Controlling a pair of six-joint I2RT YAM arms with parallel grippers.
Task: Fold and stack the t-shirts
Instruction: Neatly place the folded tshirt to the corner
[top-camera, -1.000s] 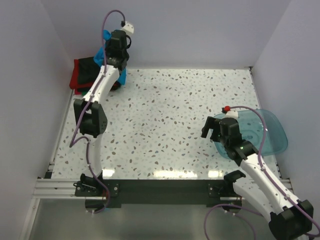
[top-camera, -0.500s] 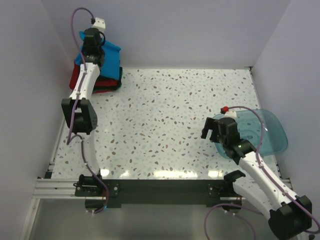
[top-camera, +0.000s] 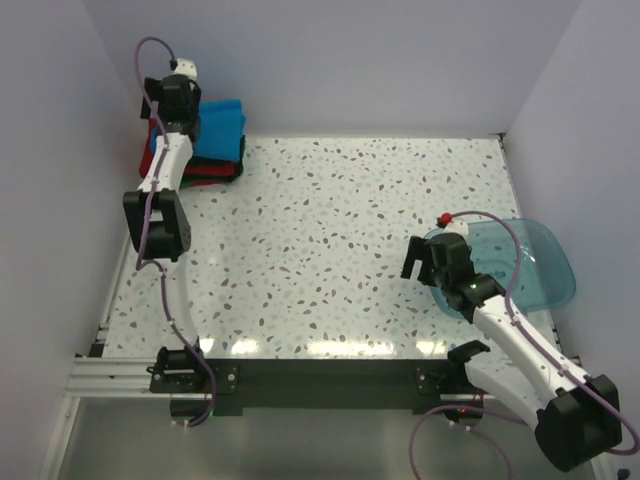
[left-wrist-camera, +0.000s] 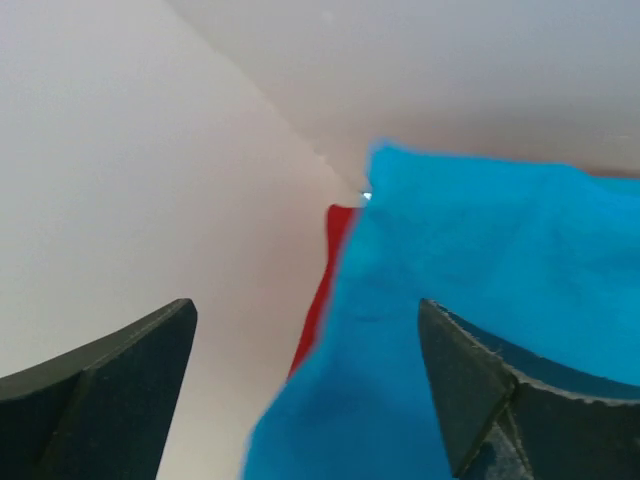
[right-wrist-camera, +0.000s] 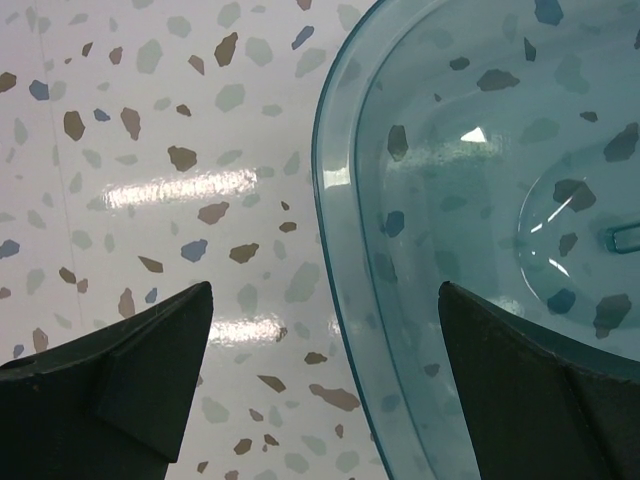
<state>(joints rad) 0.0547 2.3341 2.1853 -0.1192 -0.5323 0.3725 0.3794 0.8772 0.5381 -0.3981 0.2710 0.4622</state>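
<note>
Blue t-shirt (left-wrist-camera: 480, 300) atop red t-shirt (left-wrist-camera: 335, 245), just ahead of spread left claw (left-wrist-camera: 308, 335)

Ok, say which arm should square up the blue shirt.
Left. The left claw, open, is at the blue t-shirt atop the stack; the right claw sits by the tub, across the table.

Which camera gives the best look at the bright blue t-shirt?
The top external view: the blue t-shirt lies folded atop the other shirts in the far left corner. The left wrist view shows only a blurred close-up of it. The right wrist view shows only the tub.
</note>
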